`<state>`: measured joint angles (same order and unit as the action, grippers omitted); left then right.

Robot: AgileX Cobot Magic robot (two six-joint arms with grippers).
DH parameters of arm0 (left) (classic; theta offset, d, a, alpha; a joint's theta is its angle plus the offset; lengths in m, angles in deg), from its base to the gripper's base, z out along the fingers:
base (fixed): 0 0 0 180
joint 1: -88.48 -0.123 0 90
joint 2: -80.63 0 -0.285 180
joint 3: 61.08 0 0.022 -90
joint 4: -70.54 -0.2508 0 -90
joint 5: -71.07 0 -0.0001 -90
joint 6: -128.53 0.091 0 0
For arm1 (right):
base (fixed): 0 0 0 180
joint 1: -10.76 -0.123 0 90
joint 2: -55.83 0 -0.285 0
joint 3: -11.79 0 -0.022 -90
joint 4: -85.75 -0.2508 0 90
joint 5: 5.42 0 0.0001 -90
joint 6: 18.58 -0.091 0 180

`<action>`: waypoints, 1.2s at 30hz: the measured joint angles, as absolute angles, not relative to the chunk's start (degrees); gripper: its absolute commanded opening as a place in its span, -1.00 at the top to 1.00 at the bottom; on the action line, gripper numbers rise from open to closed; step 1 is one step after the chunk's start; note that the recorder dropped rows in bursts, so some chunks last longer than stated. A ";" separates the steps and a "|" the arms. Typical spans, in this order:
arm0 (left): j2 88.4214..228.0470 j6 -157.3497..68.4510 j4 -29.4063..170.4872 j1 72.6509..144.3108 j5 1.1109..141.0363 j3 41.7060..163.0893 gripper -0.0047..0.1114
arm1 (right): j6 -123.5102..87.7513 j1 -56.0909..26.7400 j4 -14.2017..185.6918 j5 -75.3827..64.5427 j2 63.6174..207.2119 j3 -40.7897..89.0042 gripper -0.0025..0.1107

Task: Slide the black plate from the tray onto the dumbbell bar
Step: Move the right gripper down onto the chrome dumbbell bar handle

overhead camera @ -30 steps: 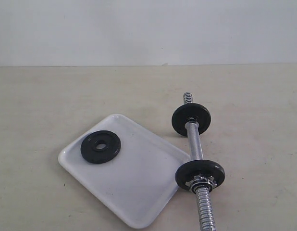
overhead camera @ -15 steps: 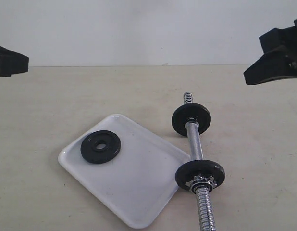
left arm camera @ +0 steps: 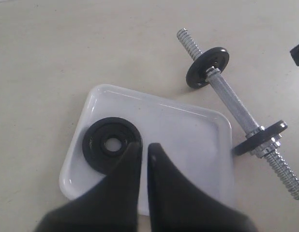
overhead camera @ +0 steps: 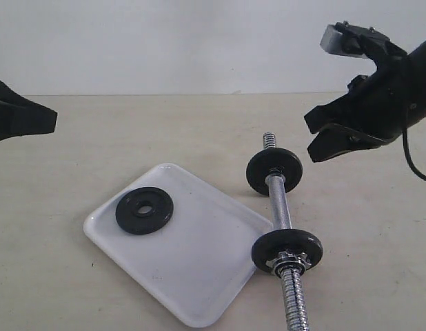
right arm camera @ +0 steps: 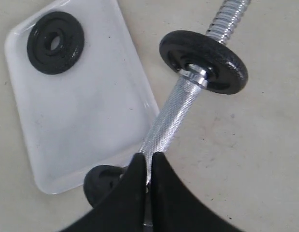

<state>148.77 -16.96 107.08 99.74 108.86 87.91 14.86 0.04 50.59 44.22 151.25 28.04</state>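
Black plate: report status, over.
Left gripper shut, empty. Right gripper shut, empty, hovering by dumbbell bar. Black plate flat in tray, untouched. Bar's far threaded end bare.

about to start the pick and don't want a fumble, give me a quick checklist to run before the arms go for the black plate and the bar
1. Black plate lying flat and uncovered in the tray: ok.
2. Left pincer open for the pick: not ok. It is shut, empty and clear of the plate.
3. Right pincer ready to steady the dumbbell bar: not ok. It is shut, empty and not touching the bar.
4. Far threaded end free to take the plate: ok. Bare thread shows beyond the far disc.
5. Near end free: not ok. A star nut sits outside the near disc.
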 measured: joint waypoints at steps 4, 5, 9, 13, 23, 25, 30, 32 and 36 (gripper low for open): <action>148.77 -16.96 107.08 99.74 109.52 87.91 0.84 | 14.30 0.02 51.03 43.33 152.53 28.04 0.37; 148.77 -16.96 107.08 99.74 109.62 87.91 0.84 | 14.30 0.02 51.03 43.22 152.78 28.04 0.15; 148.77 -16.96 107.08 99.74 109.61 87.91 0.84 | 11.70 0.02 50.80 41.47 154.18 28.04 -0.39; 148.77 -16.96 107.08 99.74 109.61 87.91 0.84 | 7.95 -0.06 50.40 39.31 155.52 28.04 -0.32; 148.77 -15.87 107.08 99.74 108.92 87.91 0.84 | 6.66 -5.02 50.02 35.74 159.96 28.04 -0.32; 148.77 -15.87 107.08 99.74 108.92 87.91 0.84 | 6.39 -5.70 50.02 35.48 160.93 28.04 -0.32; 148.77 -15.76 107.08 99.74 108.92 87.91 0.84 | 5.46 -5.79 50.02 34.33 162.66 28.04 -0.32; 148.77 -15.41 107.08 99.74 108.92 87.91 0.84 | 4.76 -5.79 50.13 33.26 163.16 28.04 -0.32; 148.77 -15.30 107.08 99.74 108.92 87.91 0.84 | 4.18 -5.79 50.13 32.01 164.90 28.04 -0.32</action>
<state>148.77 -15.30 107.08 99.74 108.92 87.91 4.18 -5.79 50.13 32.01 164.90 28.04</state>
